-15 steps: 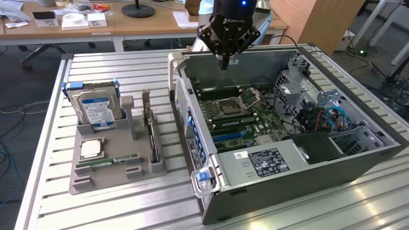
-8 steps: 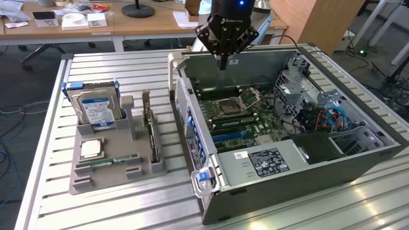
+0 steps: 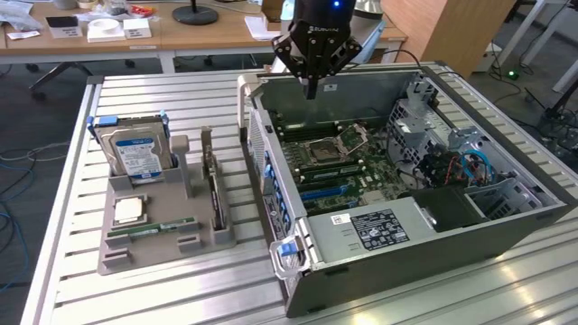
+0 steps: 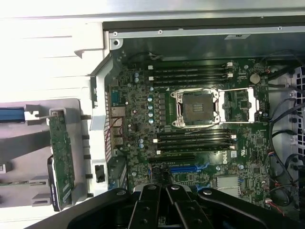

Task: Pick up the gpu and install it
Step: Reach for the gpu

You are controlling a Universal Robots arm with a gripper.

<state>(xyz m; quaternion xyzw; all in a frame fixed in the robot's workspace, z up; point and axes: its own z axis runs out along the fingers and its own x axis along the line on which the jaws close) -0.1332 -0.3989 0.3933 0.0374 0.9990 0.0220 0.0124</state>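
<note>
The gpu point(image 3: 213, 196) stands on its edge in a slot of the grey holder point(image 3: 135, 254), at the exterior view's left of the open computer case point(image 3: 298, 271). Its silver bracket is at the far end. In the wrist view the gpu point(image 4: 61, 152) shows its green board side, just outside the case wall. My gripper point(image 3: 312, 88) hangs above the open case, apart from the gpu, shut with nothing between its fingers. Its black fingers point(image 4: 147, 210) meet over the motherboard point(image 4: 200, 143), near a blue expansion slot point(image 4: 188, 168).
The holder also carries a blue-labelled hard drive point(image 3: 135, 152), a processor chip point(image 3: 129, 210) and a green RAM stick point(image 3: 149, 229). Inside the case are a drive cage and cables point(image 3: 451, 162) and a grey power supply point(image 3: 380, 227). Desks with clutter stand behind the slatted metal table point(image 3: 181, 101).
</note>
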